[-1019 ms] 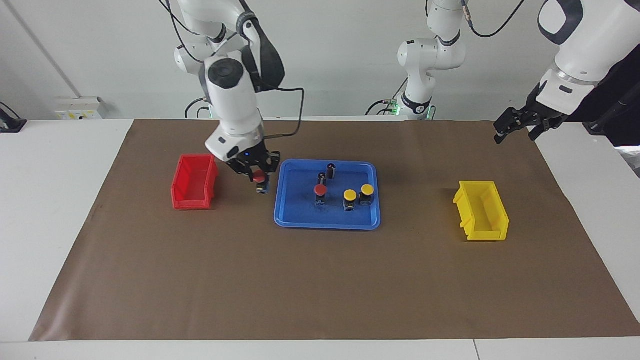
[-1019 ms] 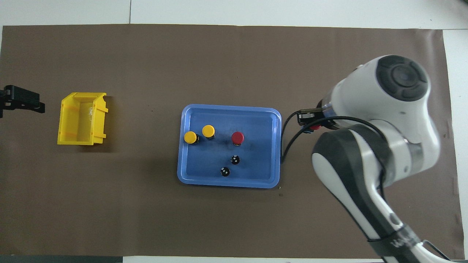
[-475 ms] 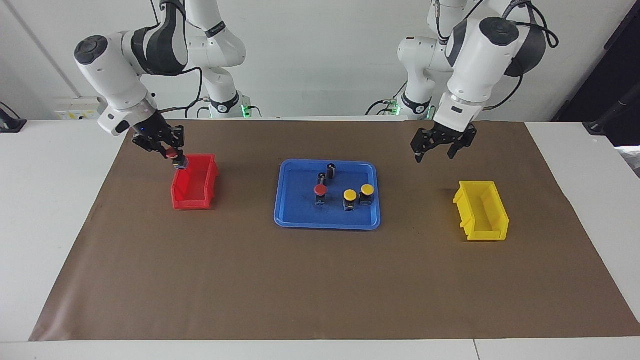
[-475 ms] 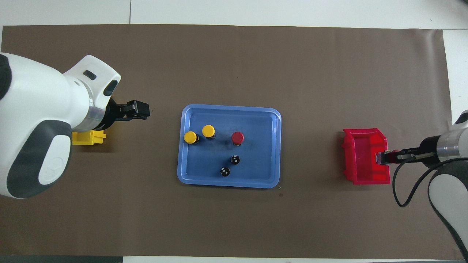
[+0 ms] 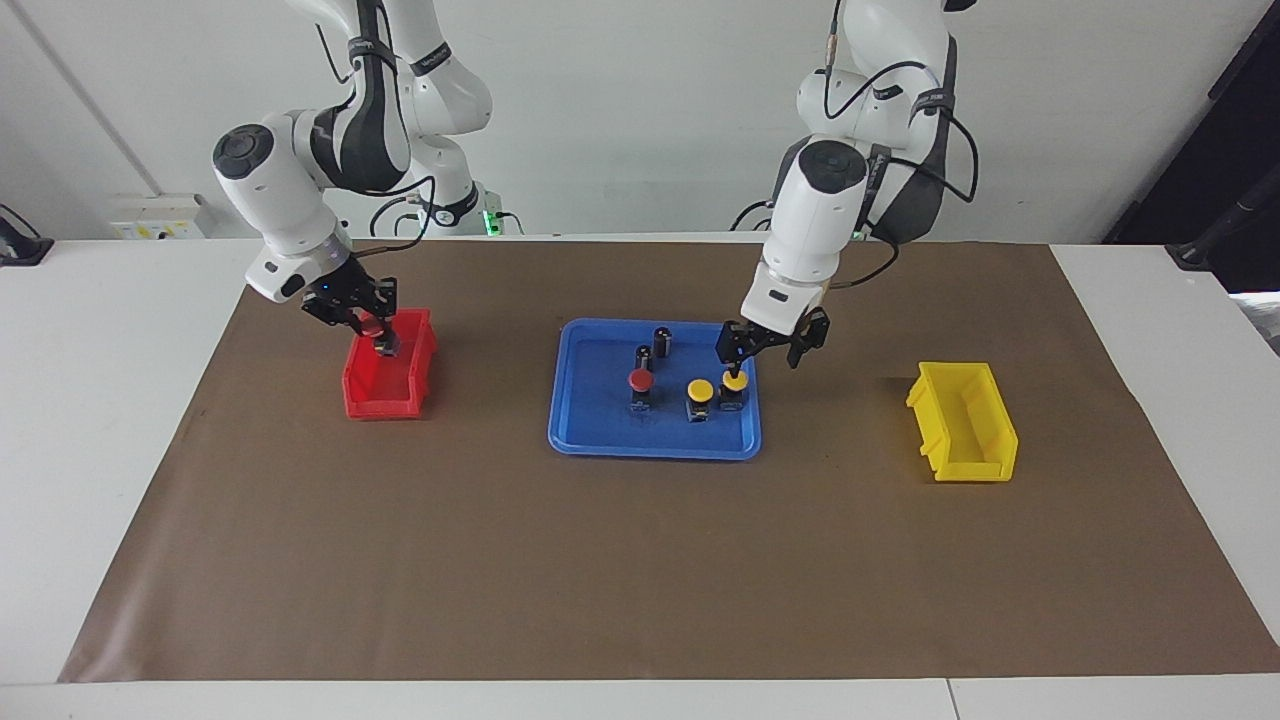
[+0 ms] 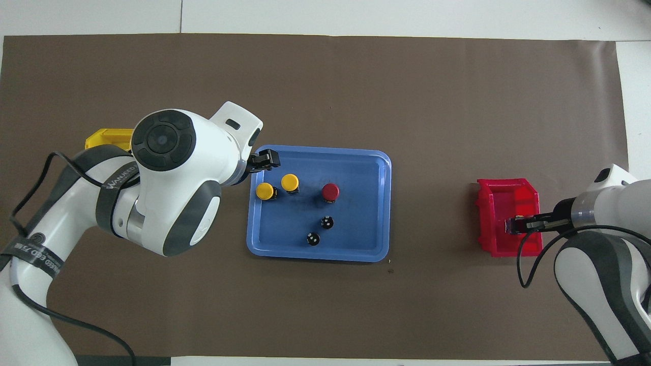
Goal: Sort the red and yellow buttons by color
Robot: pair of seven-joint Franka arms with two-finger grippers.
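1. Nearest the robots inside the shallow blue plastic tray (image 5: 570, 420), two small dark cylinders (image 5: 662, 341) stand upright without coloured caps; they look to be no part of the sort.
2. Next out, a red mushroom-cap push-button on a black base (image 5: 640, 381) stands cap-up, its long axis vertical, not yet collected.
3. Alongside it toward the left arm's end stand two yellow mushroom-cap push-buttons (image 5: 701, 390), also cap-up with vertical axes.
4. The left gripper (image 5: 763, 350) hangs well above the yellow button closest to that tray edge, fingers spread wide. Judging by the pose, it's lining up a top-down pick.
5. Over at the right arm's end, the right gripper (image 5: 368, 325) sits clenched on a second red push-button (image 5: 377, 330), tilted above the open red plastic bin (image 5: 372, 400); it's placed there for the drop.
6. At the left arm's end, the open yellow plastic bin (image 5: 985, 455) awaits the yellows.
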